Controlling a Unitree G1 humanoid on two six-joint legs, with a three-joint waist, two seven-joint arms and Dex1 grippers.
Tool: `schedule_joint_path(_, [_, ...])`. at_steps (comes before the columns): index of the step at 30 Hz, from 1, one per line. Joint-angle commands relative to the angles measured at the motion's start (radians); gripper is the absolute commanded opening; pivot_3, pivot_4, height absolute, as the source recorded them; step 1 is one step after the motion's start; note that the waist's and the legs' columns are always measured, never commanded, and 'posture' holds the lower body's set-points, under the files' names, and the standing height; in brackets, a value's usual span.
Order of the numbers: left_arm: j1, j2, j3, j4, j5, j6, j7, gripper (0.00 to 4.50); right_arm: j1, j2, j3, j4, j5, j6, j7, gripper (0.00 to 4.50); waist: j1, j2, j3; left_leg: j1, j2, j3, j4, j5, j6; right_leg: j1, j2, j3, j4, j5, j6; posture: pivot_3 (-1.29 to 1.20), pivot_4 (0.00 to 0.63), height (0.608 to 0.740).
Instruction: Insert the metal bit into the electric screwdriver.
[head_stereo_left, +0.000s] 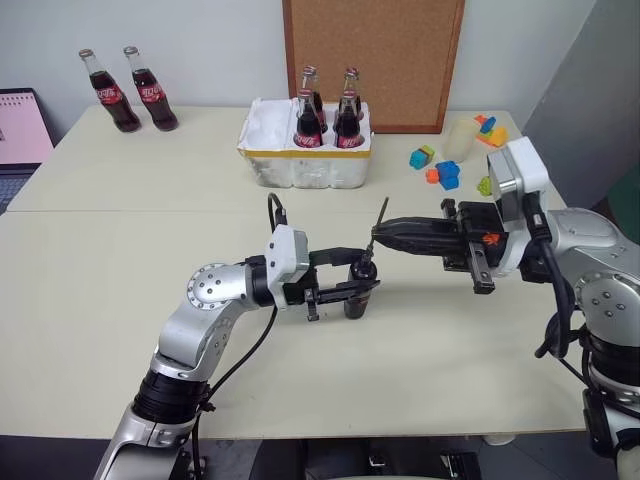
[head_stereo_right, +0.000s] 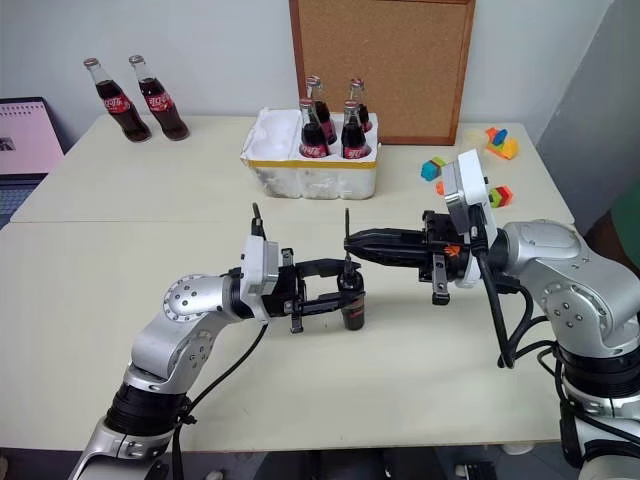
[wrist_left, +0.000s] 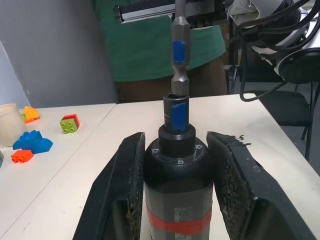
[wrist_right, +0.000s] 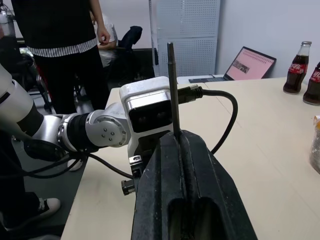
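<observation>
Black electric screwdriver upright on table, lower body cut off in left wrist view, clamped by left gripper; metal bit nipped in right gripper, lower end at chuck, seating unclear; cola bottles in foam tray behind

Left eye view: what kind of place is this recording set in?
Probably an office or lab room used for robot trials: a pale table holding cola bottles, a cork board against the wall, toy bricks, and a laptop at the table's edge.
</observation>
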Motion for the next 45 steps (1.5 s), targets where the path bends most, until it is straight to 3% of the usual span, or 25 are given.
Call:
schedule_joint_path(1, [0.007,0.012,-0.015,0.005,0.012,-0.002,-0.013,1.58,-0.031,-0.013,0.028,0.015,-0.02,0.007,0.009,0.0,0.0,0.0,0.0,0.0,0.0,0.0,0.0,0.0,0.0,0.0,0.0,0.0,0.0,0.0,0.0,0.0,0.15,0.74])
schedule_joint_path(30, [-0.006,0.01,-0.01,0.016,0.015,-0.003,-0.015,1.58,-0.071,-0.047,0.1,0.084,-0.136,-0.092,0.106,0.0,0.0,0.0,0.0,0.001,0.0,0.0,0.0,0.0,0.0,0.001,0.0,0.0,0.0,0.0,0.0,0.0,0.15,0.74])
schedule_joint_path(45, [-0.005,0.009,-0.015,0.023,0.02,-0.016,-0.023,1.58,-0.119,-0.064,0.133,0.109,-0.119,0.013,0.116,0.0,0.0,0.0,0.0,0.005,0.0,-0.001,0.0,0.0,0.0,0.005,0.0,-0.001,0.0,0.0,0.0,0.0,0.15,0.74])
